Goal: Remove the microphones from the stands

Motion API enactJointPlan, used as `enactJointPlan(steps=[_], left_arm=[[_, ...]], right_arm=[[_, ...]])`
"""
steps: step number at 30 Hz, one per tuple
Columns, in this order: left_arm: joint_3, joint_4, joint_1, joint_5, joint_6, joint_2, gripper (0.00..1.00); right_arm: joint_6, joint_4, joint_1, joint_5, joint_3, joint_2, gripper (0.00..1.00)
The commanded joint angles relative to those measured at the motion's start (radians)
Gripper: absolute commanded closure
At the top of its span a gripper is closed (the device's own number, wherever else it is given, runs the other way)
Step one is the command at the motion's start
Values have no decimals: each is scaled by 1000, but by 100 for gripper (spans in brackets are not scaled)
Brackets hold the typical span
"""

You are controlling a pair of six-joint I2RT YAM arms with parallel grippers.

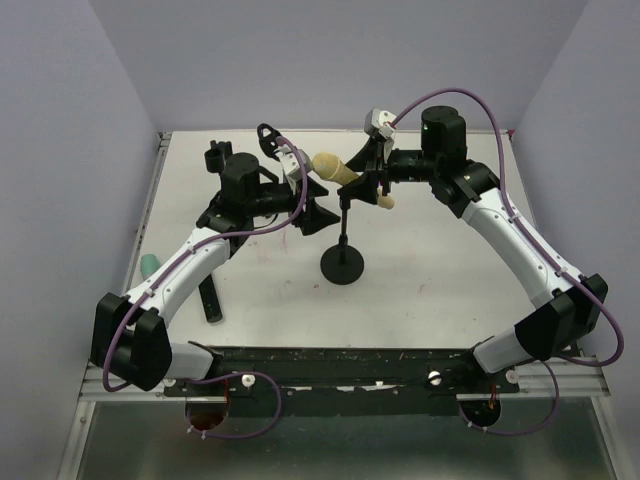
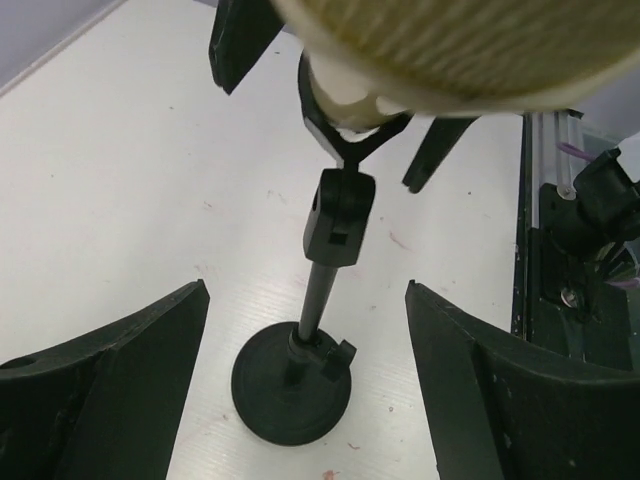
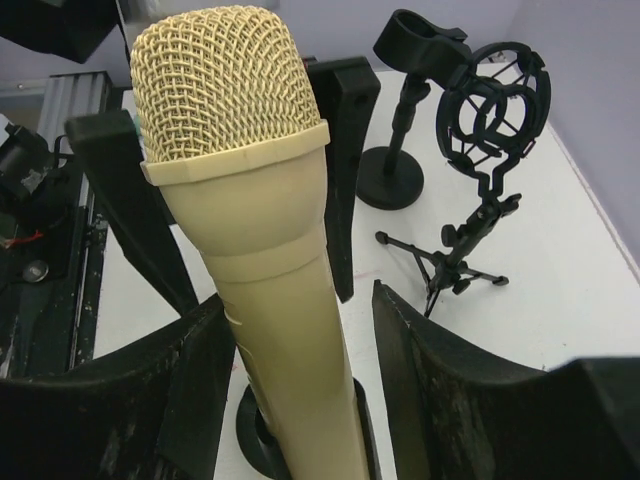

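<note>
A cream microphone [image 1: 338, 170] with a mesh head lies tilted in the clip of a black stand [image 1: 342, 262] with a round base. My right gripper [image 1: 372, 172] is open and straddles the microphone body [image 3: 290, 300]. Its left finger [image 3: 190, 380] touches the body, and a small gap shows at its right finger [image 3: 440, 380]. My left gripper [image 1: 316, 198] is wide open beside the microphone head, holding nothing. In the left wrist view the stand's pole and base [image 2: 292, 390] show between the fingers [image 2: 120, 390], with the clip [image 2: 345, 135] and the blurred head [image 2: 450, 45] above.
A second black stand with a clip [image 1: 217, 158] [image 3: 405, 110] and a shock mount on a small tripod [image 1: 268, 135] [image 3: 485, 100] stand at the back left. A teal object [image 1: 149, 265] and a black stick-like object [image 1: 211, 298] lie at the left.
</note>
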Motion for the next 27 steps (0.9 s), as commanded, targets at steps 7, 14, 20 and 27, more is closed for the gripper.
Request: enactJointPlan(steps=[7,14,20,27], left_arm=[[1,208,-29,54,-64,101,19],[-13,335,-52,33,-187,154,33],[-39,392,-52,65,-198,164,48],[-81,487,-52,111,-248,184,70]], right_arm=[[46,36,6,53,24,17,49],[53,48,4,80,36,15,57],[56,23,6,112,45,10,69],[85,8,6,138,88,36,85]])
